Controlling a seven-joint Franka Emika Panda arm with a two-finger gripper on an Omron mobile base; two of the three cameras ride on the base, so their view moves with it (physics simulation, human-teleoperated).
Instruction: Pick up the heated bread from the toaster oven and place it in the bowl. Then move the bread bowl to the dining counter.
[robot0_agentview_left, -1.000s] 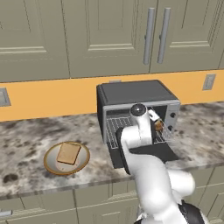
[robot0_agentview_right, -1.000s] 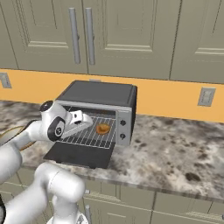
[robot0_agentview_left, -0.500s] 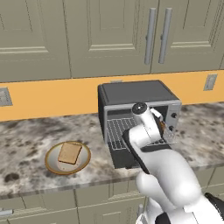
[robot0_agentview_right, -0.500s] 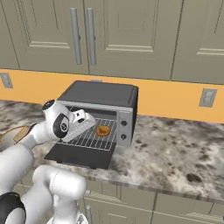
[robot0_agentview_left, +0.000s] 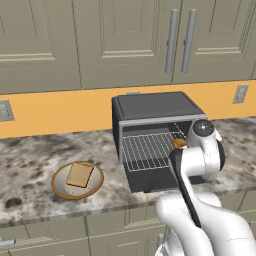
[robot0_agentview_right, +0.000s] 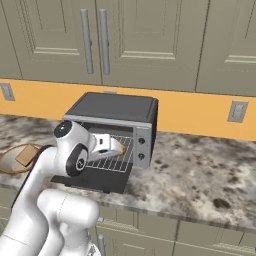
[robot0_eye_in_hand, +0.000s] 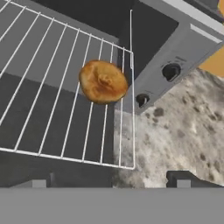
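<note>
Tool (robot0_eye_in_hand: 109, 183) open, empty — bun (robot0_eye_in_hand: 103, 82) ahead of it on the rack (robot0_eye_in_hand: 52, 87) near the corner. Risk: an off-centre close pushes it off the edge.

The white arm reaches forward, bent at the elbow. Its gripper (robot0_eye_in_hand: 109, 181) points forward into the oven, tilted down, jaws spread wide and holding nothing.

A square tan toast slice (robot0_agentview_left: 80, 174) lies at lower left, grey-green cabinet doors (robot0_agentview_left: 125, 40) fill the top, an orange wall strip (robot0_agentview_left: 55, 111) with outlets (robot0_agentview_right: 237, 111) below them.
</note>
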